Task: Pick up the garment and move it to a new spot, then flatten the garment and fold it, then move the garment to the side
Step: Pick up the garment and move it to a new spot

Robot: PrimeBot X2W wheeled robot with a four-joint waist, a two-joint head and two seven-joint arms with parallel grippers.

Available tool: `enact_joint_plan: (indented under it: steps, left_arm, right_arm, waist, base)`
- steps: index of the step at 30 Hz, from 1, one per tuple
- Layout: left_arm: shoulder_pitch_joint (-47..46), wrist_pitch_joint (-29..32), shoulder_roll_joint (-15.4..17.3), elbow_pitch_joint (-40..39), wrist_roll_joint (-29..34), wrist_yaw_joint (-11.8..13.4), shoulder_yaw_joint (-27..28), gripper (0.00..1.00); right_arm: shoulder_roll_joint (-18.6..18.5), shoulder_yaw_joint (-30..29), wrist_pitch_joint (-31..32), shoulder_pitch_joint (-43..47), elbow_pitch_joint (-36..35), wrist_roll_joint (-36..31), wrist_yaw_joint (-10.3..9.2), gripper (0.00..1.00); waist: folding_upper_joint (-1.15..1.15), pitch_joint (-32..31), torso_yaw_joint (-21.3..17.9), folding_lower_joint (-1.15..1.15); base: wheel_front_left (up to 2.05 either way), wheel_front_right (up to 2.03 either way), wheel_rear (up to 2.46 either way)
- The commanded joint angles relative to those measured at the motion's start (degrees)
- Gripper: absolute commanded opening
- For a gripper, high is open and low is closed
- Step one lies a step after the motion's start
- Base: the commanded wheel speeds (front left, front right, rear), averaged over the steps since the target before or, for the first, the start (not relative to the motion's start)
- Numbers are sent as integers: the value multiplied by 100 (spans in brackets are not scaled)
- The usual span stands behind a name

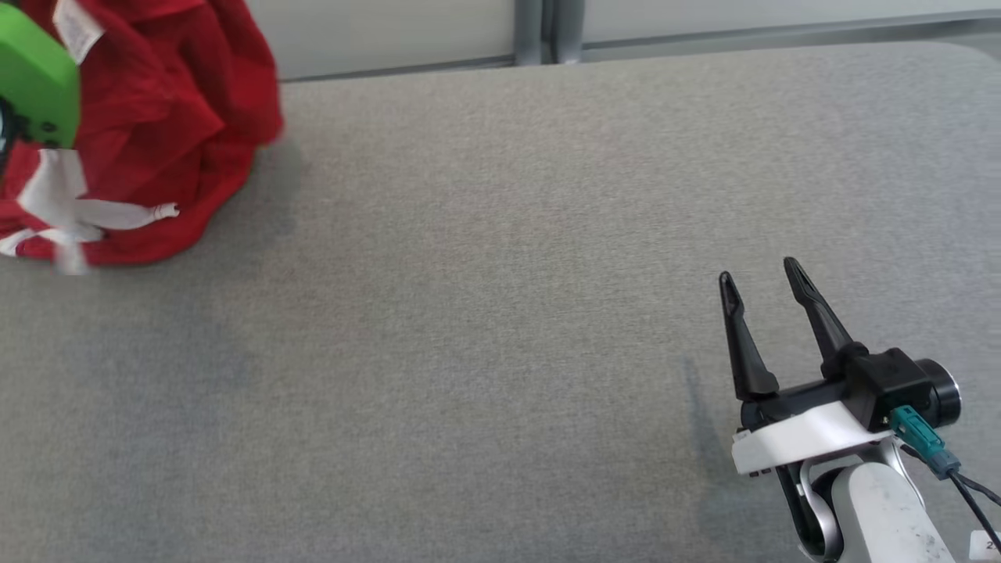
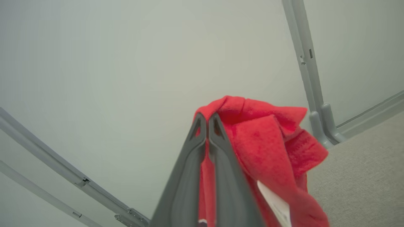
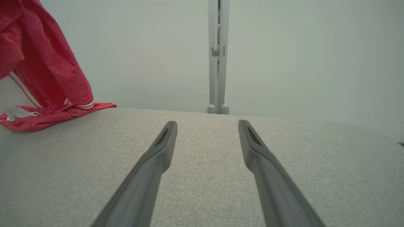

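At the upper left of the head view the red garment (image 1: 172, 117) hangs in a bunch. Its lower folds and a white tape (image 1: 117, 215) rest on the grey worktop (image 1: 500, 328) near the far edge, and a green housing (image 1: 35, 78) sits in front of its top. In the left wrist view the left pincer (image 2: 206, 118) is closed tight on a fold of the cloth, tips together, with the rest draping down to the right of the fingers toward the worktop. The garment's long axis therefore runs roughly up and down from the grip rather than along the surface, and the left arm is the one carrying it. Across the middle of the head view lies a broad bare stretch of worktop, bounded at the top by its far edge, a pale wall and a grey post (image 1: 547, 31); this looks like ample room for setting the cloth down and spreading it. At the lower right the right pincer (image 1: 758, 270) stands over the worktop with its jaws spread wide and nothing between them, fingers pointing up the frame. From it the garment lies up and to the left, well apart, so the first step, the carry to a new spot, seems under way, and the right arm would likely have to cross that open stretch to help flatten the cloth
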Motion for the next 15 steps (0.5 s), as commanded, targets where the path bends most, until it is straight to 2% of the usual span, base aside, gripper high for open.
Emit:
enact_joint_plan:
  steps: [1,7,15]
  left_arm:
    - [-108,-3,-60,-133,-65,-6,-123,0]
    - [-161,-90,-358,-549,-198,-7,-597,0]
    - [-43,-404,-1147,-940,-289,-5,-1177,0]
  right_arm:
    - [-21,-58,-18,101,5,35,2,100]
    - [-19,-254,-18,225,-5,61,3,100]
    - [-20,-493,-18,252,-38,106,3,100]
  waist:
    - [56,-301,-305,0]
    - [56,-475,-570,0]
    - [56,-478,-794,0]
  base:
    - [0,0,0]
    - [0,0,0]
    - [0,0,0]
